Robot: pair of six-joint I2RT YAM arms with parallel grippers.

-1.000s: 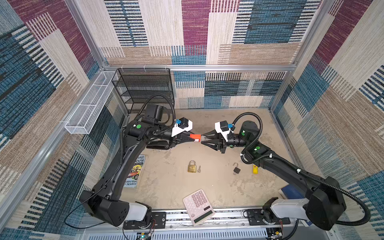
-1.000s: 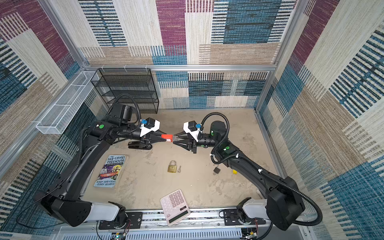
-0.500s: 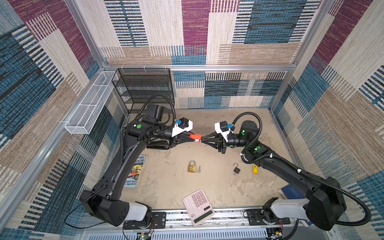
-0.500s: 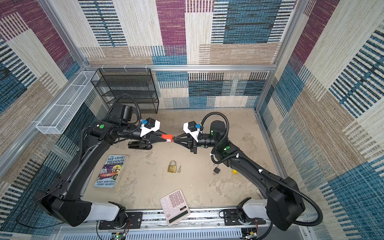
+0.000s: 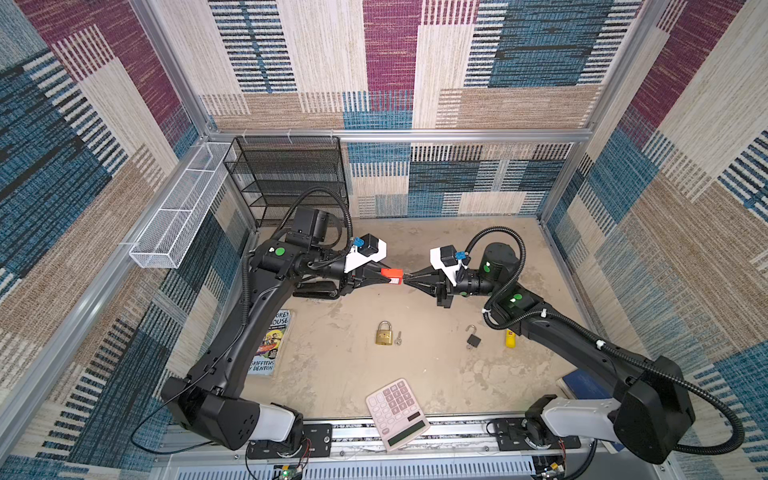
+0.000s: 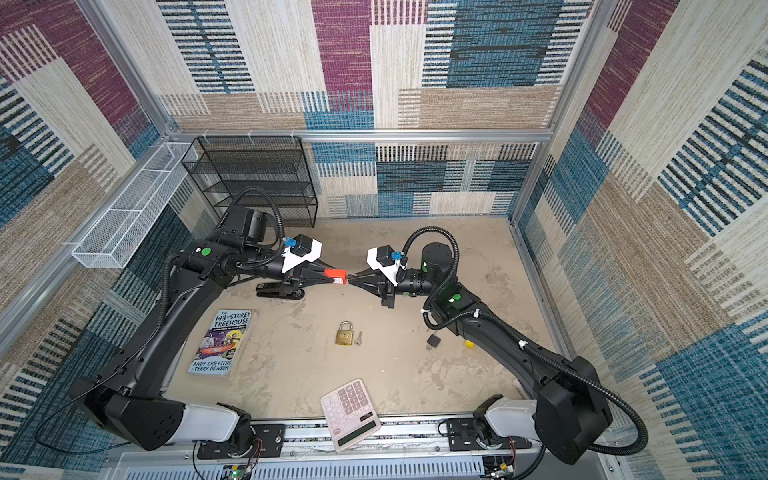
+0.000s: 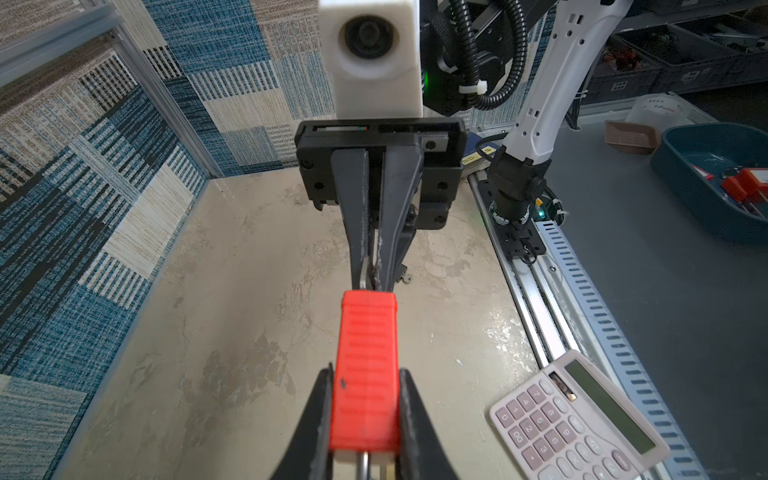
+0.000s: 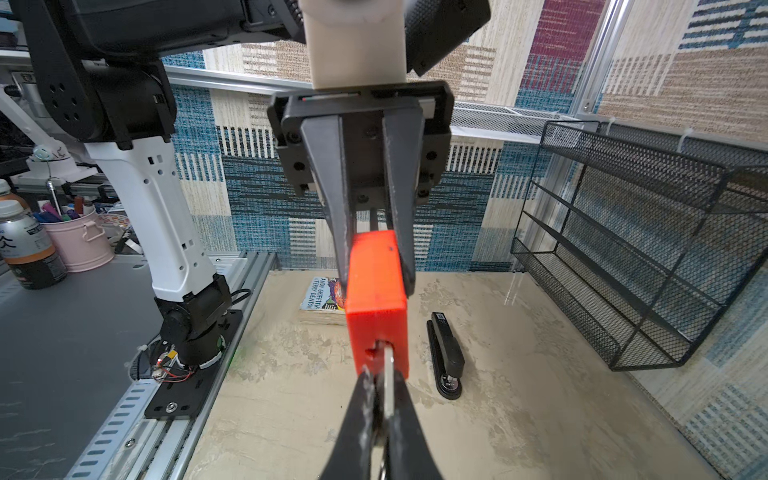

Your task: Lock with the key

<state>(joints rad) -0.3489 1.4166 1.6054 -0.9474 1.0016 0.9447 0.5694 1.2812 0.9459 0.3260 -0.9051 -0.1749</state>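
Nearest, a pink calculator point(image 5: 397, 413) lies across the front edge of the desk point(image 5: 332, 374). Further in, mid-desk, sits a brass padlock point(image 5: 384, 333) w/ a spare key point(image 5: 398, 337) just beside it. A small black padlock point(image 5: 473, 338), shackle open, lies toward the right edge, and a book point(image 6: 222, 343) lies by the left edge.

Beyond these, raised over the desk's middle, both arms meet tip to tip. The left gripper point(image 7: 365, 399) is clamped on the body of the red padlock point(image 8: 376, 307). The right gripper point(image 8: 382, 399) is pinched together on the key point(image 8: 388, 365), whose blade sits in the keyhole. Shackle pushed in or not: can't tell.

Step in hand, prob.: key inserted and gripped, turn not yet made. Next move likely needs a wrist roll about the key's axis while the left side holds firm, w/ no sideways pull.

Farthest: a stapler point(image 8: 446, 357), then a black mesh rack point(image 5: 291, 178) in the back-left corner.
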